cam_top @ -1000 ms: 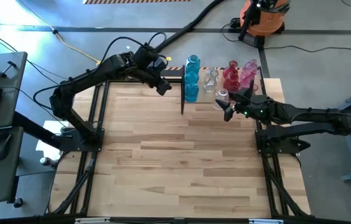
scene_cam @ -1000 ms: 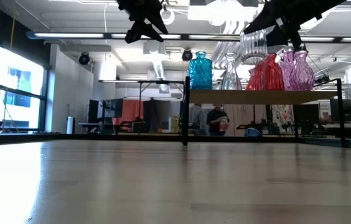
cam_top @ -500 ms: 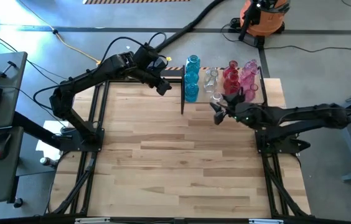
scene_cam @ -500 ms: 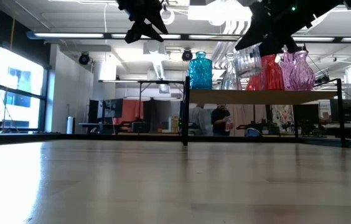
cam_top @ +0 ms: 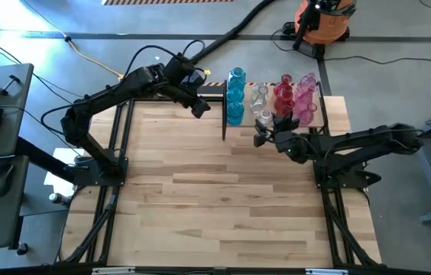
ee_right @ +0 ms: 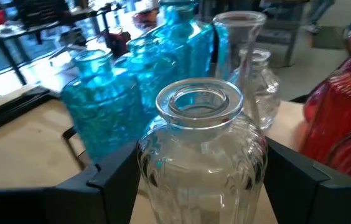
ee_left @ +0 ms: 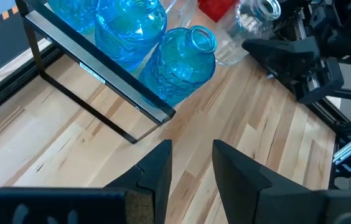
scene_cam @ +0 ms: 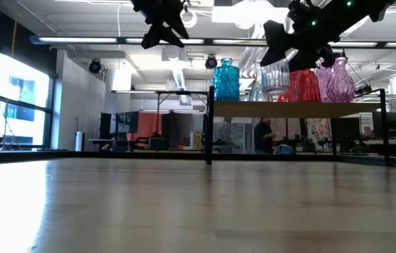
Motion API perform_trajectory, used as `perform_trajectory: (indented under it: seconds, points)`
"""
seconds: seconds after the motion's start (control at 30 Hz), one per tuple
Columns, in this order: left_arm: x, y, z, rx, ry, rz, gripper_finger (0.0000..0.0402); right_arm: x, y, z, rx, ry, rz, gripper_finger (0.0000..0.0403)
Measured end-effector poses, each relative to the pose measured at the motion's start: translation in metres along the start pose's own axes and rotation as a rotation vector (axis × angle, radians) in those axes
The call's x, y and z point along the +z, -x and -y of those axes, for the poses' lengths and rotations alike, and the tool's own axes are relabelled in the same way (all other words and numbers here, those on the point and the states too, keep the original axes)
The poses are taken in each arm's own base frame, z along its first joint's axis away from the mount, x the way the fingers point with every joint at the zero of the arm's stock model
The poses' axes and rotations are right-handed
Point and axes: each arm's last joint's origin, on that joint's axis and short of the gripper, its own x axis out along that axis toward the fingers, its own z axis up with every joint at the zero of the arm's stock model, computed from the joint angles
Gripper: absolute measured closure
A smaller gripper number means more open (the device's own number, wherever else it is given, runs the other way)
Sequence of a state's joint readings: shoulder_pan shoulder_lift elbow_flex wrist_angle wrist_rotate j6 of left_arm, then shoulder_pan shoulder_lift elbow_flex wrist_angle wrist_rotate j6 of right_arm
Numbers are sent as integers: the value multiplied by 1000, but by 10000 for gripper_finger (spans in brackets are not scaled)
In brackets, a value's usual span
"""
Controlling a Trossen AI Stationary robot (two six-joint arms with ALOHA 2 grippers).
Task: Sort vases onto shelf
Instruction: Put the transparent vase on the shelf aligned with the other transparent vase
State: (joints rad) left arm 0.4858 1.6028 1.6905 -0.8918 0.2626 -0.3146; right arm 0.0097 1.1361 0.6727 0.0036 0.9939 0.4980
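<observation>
Between the two dark fingers of the right gripper (ee_right: pixel 197 171) sits a clear, round glass vase with a narrow neck (ee_right: pixel 201 146). The fingers squeeze it from both sides and hold it up in the air, off the table. Just past this gripper stands the light wooden shelf with thin black legs (scene_cam: pixel 296 109). More vases wait on it: blue glass ones (ee_right: pixel 104 112) on one side of the held vase, red glass ones (ee_right: pixel 343 118) on the other side, and more clear ones (ee_right: pixel 256 78) right behind it. Pink glass vases (cam_top: pixel 304 95) stand beyond the red ones.

Seen from above, the held vase is at the shelf's front edge, touching nothing else that I can tell.

The left gripper (ee_left: pixel 189 163) hangs in the air with its fingers a little apart and nothing between them. Blue vases stand just ahead of it, near the shelf's end.
</observation>
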Motion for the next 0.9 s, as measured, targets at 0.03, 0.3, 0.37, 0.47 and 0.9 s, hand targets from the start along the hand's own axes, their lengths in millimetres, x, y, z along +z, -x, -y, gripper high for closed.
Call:
perform_trajectory:
  seconds: [0.03, 0.3, 0.37, 0.47, 0.9]
  points:
    - [0, 0, 0, 0, -4, -1, 295, -1, -1, -1, -13, -2, 9, 146]
    - [0, 0, 0, 1, -12, -3, 296, -11, -12, -12, -89, -18, 55, 146]
    - [0, 0, 0, 1, -12, -3, 295, -14, -14, -14, -117, -51, 74, 146]
    - [0, 0, 0, 1, -13, -3, 295, -16, -17, -16, -144, -67, 94, 146]
    - [0, 0, 0, 1, -64, -4, 295, -20, -28, -21, -167, -78, 116, 146]
